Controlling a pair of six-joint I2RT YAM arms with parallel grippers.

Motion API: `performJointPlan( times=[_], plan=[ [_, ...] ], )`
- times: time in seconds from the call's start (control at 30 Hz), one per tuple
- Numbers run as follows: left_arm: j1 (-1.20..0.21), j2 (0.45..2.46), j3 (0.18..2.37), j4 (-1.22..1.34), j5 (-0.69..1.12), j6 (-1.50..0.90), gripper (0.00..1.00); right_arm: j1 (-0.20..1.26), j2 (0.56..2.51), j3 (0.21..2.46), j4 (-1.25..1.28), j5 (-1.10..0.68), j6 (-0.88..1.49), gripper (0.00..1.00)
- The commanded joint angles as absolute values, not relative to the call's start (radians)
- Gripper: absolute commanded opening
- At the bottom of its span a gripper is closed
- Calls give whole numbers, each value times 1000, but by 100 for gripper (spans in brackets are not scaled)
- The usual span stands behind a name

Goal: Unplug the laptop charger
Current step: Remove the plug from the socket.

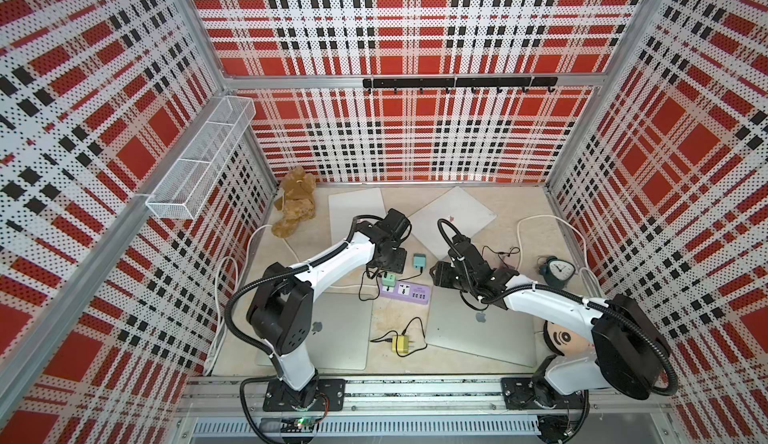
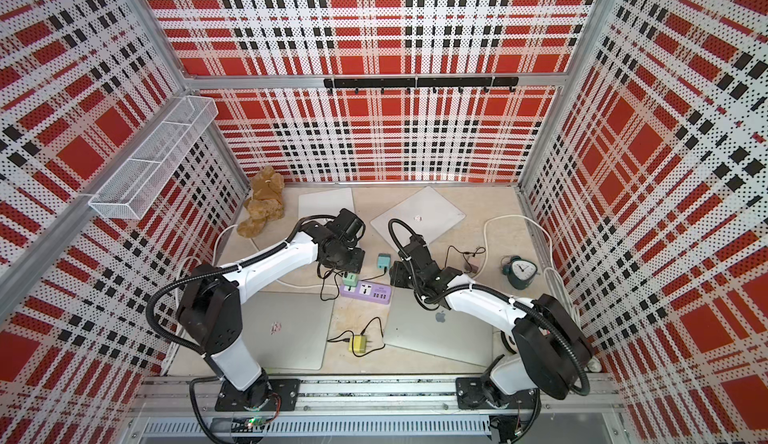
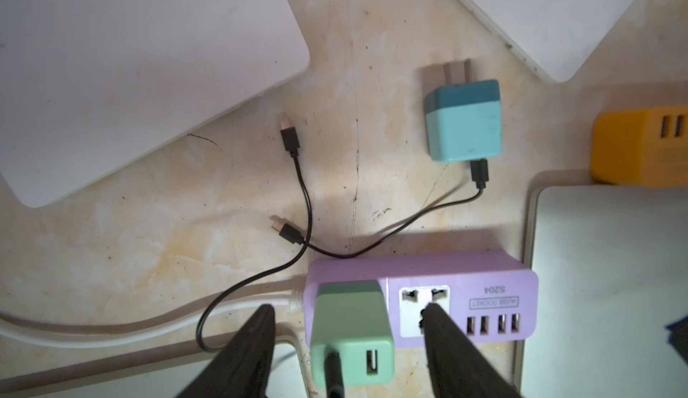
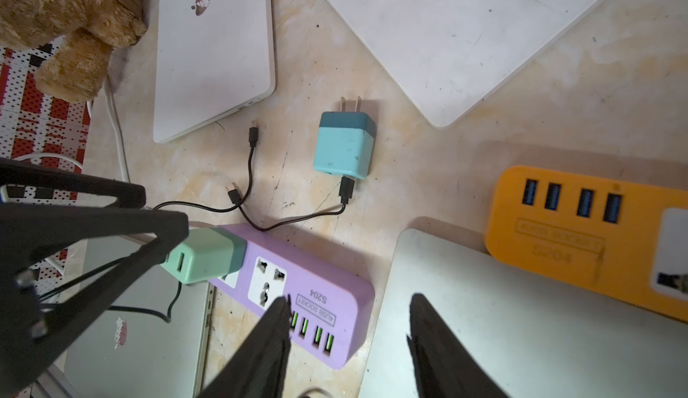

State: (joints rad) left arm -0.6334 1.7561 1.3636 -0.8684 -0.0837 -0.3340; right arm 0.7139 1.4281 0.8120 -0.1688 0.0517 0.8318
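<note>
- The green charger [image 3: 350, 332] sits plugged into the purple power strip [image 3: 484, 284] on the desk [image 3: 167, 228].
- Left jaws stand wide, straddling it.
- Right jaws stand apart, empty, above the strip's USB end.

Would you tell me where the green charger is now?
In both top views the green charger sits mid-table, plugged into the left end of the purple power strip, straddled by the open left gripper.
</note>
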Motion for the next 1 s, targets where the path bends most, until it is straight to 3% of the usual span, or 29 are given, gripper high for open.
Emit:
performJointPlan(
  times=[0.0,0.8,0.97],
  plan=[
    [-648,1788,1385,-938,-64,-298,71,706,1413,804,-130,41,837,54],
    [-659,1865,1439,-1009,-68,-295,61,706,1435,795,-115,25,836,54],
    [-657,1865,1436,-1007,-65,-304,53,705,1440,793,-110,20,837,54]
  ],
)
